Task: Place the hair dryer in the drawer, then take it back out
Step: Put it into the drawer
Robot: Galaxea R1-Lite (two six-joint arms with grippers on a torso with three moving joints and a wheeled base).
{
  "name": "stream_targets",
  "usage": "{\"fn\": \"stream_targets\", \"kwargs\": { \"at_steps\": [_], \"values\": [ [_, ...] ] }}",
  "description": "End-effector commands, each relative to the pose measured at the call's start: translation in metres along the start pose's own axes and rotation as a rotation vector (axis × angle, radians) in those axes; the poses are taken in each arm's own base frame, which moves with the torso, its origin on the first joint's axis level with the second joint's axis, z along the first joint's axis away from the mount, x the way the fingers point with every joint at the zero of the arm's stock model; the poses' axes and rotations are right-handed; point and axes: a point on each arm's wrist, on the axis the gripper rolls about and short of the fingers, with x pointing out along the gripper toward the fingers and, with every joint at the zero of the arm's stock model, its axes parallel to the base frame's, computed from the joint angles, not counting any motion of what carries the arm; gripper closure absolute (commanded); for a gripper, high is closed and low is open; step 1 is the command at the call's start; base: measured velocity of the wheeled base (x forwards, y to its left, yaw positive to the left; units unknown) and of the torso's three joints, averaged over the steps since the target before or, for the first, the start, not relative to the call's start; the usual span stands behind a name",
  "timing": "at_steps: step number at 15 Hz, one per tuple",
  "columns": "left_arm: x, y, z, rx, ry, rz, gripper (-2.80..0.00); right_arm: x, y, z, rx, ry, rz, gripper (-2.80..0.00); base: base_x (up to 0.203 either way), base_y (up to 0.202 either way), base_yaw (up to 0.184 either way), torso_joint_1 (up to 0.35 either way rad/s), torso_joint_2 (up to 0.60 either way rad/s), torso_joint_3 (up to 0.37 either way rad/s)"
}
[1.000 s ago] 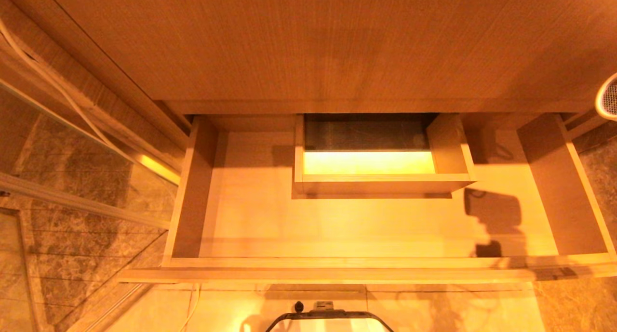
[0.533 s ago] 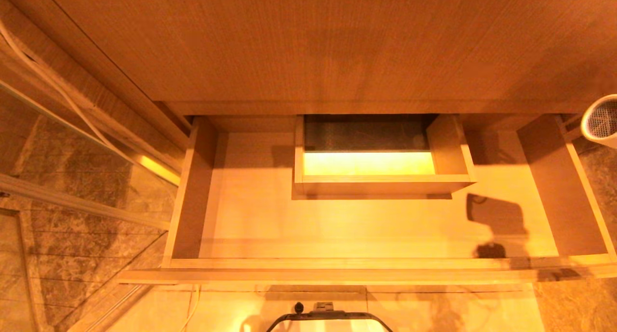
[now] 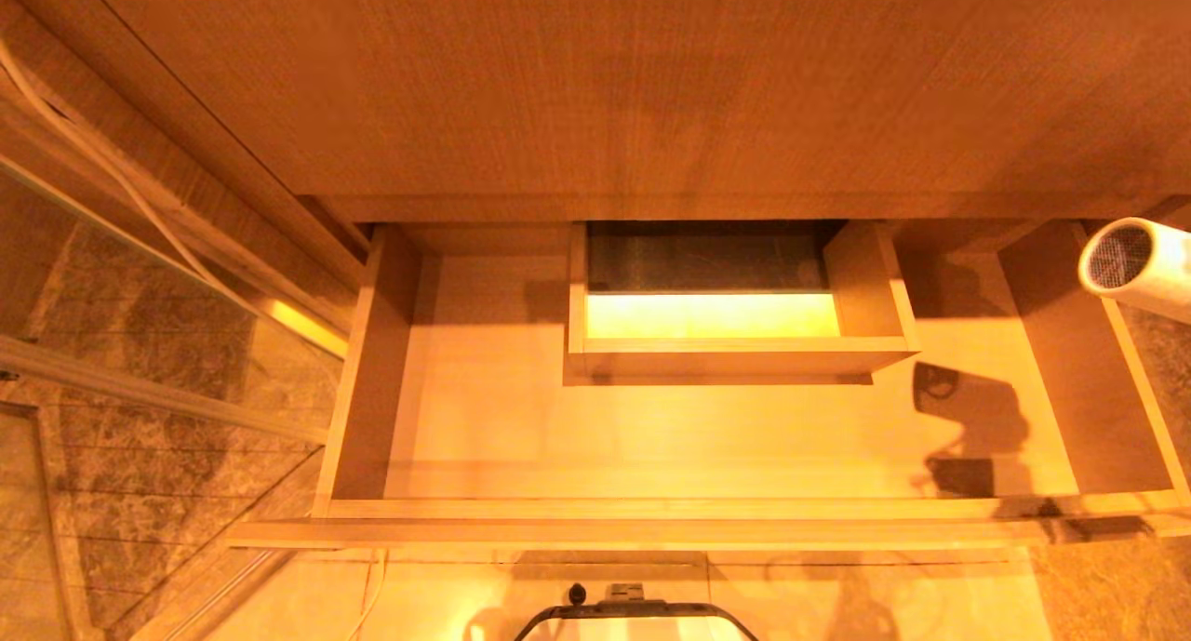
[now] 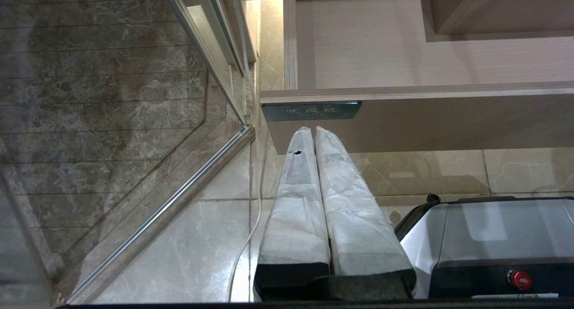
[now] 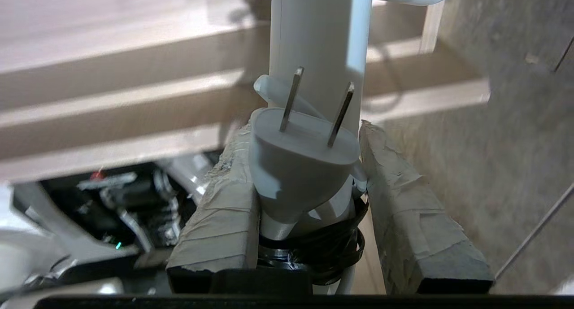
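At the far right edge of the head view, the hair dryer pokes in, mesh end facing left, hanging above the drawer's right side wall. The drawer stands pulled wide open under the wooden countertop, its pale floor bare from the left wall across to the right, with only the boxed cut-out rising at the back centre. Plenty of open floor lies in front of that box and on either side of it.

From the right wrist view, the right gripper is clamped on the hair dryer's handle, taped fingers pressing either side, the plug and bundled cord wedged between them, prongs pointing up. Drawer edges run across behind it, and marble wall sits close on the other side.

Over on the left wrist view, the left gripper has its fingers pressed together, tips just below the drawer front near the small black label, beside the glass partition.
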Motion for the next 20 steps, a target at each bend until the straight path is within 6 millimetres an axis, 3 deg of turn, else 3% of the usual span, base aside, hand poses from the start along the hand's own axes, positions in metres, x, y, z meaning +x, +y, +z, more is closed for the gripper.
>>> {"fn": "stream_targets", "kwargs": {
  "at_steps": [1,7,13,16,20],
  "values": [
    [0.000,0.000,0.000,0.000,0.001,0.000,0.00,0.023,-0.005,0.004,0.006,0.049,0.015,0.00,0.000,0.000,0.000,0.000,0.00,0.000],
    [0.000,0.000,0.000,0.000,0.001,0.000,0.00,0.084,-0.017,0.017,-0.002,0.030,0.014,0.00,0.000,0.000,0.000,0.000,0.00,0.000],
    [0.000,0.000,0.000,0.000,0.001,0.000,0.00,0.132,-0.009,0.025,-0.048,0.014,0.042,0.00,0.000,0.000,0.000,0.000,0.00,0.000],
    [0.000,0.000,0.000,0.000,0.001,0.000,0.00,0.167,-0.003,0.036,-0.083,-0.018,0.058,0.00,0.000,0.000,0.000,0.000,0.00,0.000],
    [0.000,0.000,0.000,0.000,0.001,0.000,0.00,0.194,0.000,0.045,-0.103,-0.054,0.063,0.00,0.000,0.000,0.000,0.000,0.00,0.000]
  ]
}}
